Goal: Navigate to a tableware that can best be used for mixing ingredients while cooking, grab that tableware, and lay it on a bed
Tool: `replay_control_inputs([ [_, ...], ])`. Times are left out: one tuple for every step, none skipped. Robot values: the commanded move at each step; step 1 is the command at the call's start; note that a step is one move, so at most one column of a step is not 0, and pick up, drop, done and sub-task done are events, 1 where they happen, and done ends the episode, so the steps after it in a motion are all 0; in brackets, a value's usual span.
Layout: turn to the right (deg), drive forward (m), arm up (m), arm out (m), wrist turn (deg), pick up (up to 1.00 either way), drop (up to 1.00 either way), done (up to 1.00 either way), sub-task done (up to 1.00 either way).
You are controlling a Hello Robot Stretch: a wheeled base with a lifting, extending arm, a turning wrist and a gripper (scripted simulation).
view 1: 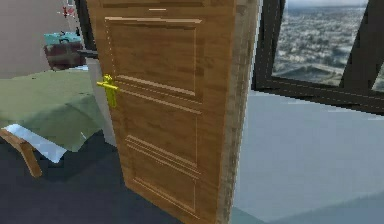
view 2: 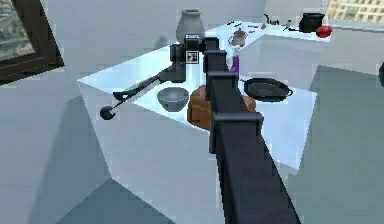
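We are at the grab. The grey bowl point(view 2: 172, 97) sits on the white counter point(view 2: 125, 72) towards its near left corner. It is just left of our arm point(view 2: 235, 140) and beside a brown lump point(view 2: 200, 108) half hidden behind the arm. Our gripper point(view 2: 113, 103) reaches left past the bowl, its thin fingers ending by the counter's left edge. We cannot tell its state, nor whether it holds anything. To do this well, we judge the tips should be brought right and nearer, onto the bowl's rim, without nudging the brown lump or the black pan point(view 2: 268, 90) on the right. The green-covered bed point(view 1: 45, 105) lies left of the wooden door point(view 1: 170, 100), so the carry looks short.
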Motion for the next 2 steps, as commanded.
replay_control_inputs([
  [0.0,0.0,0.0,0.0,45.0,0.0,0.0,0.0,0.0],
  [0.0,0.0,0.0,0.0,27.0,0.0,0.0,0.0,0.0],
])
